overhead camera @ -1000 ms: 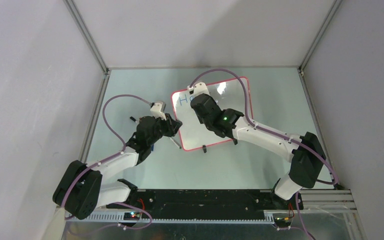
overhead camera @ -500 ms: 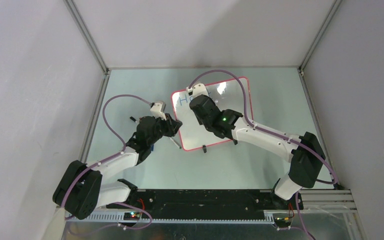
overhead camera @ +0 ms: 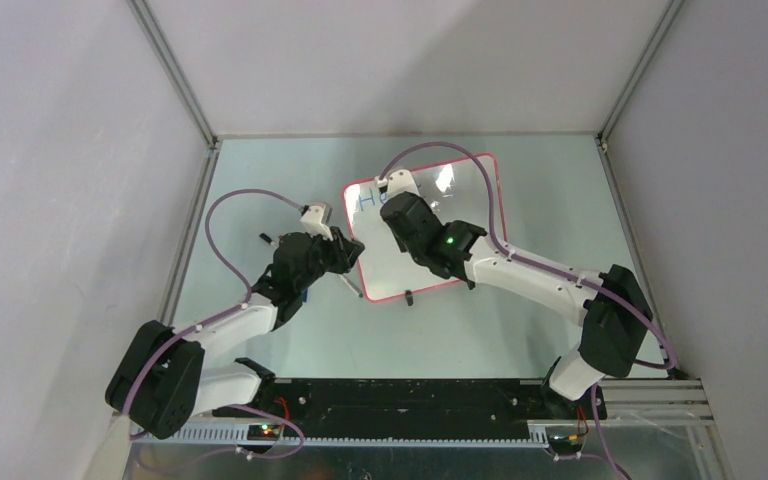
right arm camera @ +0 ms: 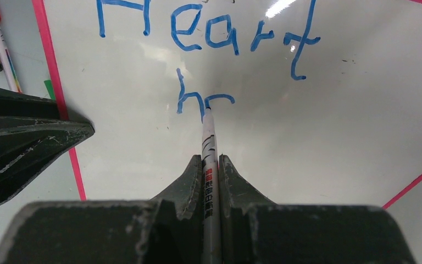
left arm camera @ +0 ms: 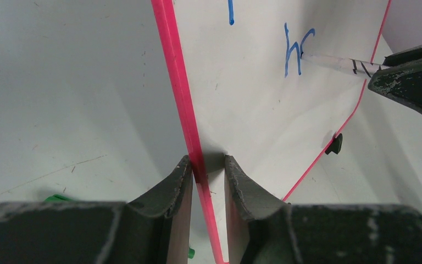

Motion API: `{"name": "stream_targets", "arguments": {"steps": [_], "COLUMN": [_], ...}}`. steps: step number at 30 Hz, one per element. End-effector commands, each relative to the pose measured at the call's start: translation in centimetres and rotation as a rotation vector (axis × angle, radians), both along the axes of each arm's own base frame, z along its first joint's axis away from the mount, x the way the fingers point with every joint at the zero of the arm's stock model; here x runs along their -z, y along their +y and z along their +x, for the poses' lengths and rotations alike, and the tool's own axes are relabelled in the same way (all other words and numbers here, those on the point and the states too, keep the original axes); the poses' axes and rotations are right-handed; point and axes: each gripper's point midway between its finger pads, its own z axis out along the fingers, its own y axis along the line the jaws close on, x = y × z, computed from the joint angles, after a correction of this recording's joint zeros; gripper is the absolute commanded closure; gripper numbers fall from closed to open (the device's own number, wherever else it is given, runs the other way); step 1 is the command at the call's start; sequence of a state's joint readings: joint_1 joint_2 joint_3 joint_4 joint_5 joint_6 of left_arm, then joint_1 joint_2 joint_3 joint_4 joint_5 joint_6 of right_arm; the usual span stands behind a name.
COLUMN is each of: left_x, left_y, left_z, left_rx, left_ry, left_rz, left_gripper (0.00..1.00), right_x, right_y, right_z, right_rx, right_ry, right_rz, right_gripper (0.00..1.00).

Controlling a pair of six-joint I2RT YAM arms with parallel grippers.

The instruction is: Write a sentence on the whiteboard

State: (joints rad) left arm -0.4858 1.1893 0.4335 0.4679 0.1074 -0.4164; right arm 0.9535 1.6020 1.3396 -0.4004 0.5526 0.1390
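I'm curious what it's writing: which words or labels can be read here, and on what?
"Heart": blue lettering on the whiteboard, top line.
"h" plus an unfinished letter: below it.
Red print on the marker: too small to read.

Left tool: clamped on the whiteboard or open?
Clamped. Left wrist view shows the left tool pinching the whiteboard by its red frame.
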Motion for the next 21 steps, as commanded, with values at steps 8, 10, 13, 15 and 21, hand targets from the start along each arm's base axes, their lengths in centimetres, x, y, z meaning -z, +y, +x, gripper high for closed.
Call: {"name": "stream_targets", "arguments": {"steps": [8, 10, 13, 15, 21], "left_x": [-1.7, -1.7, -1.8, -1.7, -1.7], "left_y": [-0.1, -0.1, -0.2, -0.2, -0.2], "left_z": [0.6, 0.6, 0.6, 0.6, 0.6], "left_rx": [0.004, 0.004, 0.004, 0.006, 0.007], "left_ry": [-0.062, -0.063, -0.065, -0.064, -0.064], "left_rz": [0.027, 0.028, 0.026, 0.027, 0.026], "left_gripper": [0.73, 0.73, 0.73, 0.73, 0.73], "right_x": [-0.6, -0.7, -0.8, -1.0, -1.6], "right_y": [-2.5, -2.6, -2.7, -2.6, -2.4], "right_z": [1.0, 1.0, 1.2, 1.3, 1.7], "right_rx": [0.086, 0.091, 0.094, 0.093, 0.087], "right_ry": [-0.017, -0.018, -0.021, -0.028, -0.041], "right_rz": [-0.006, -0.005, 0.002, 0.007, 0.027], "right_gripper": [1.00, 1.00, 1.00, 1.00, 1.00]}}
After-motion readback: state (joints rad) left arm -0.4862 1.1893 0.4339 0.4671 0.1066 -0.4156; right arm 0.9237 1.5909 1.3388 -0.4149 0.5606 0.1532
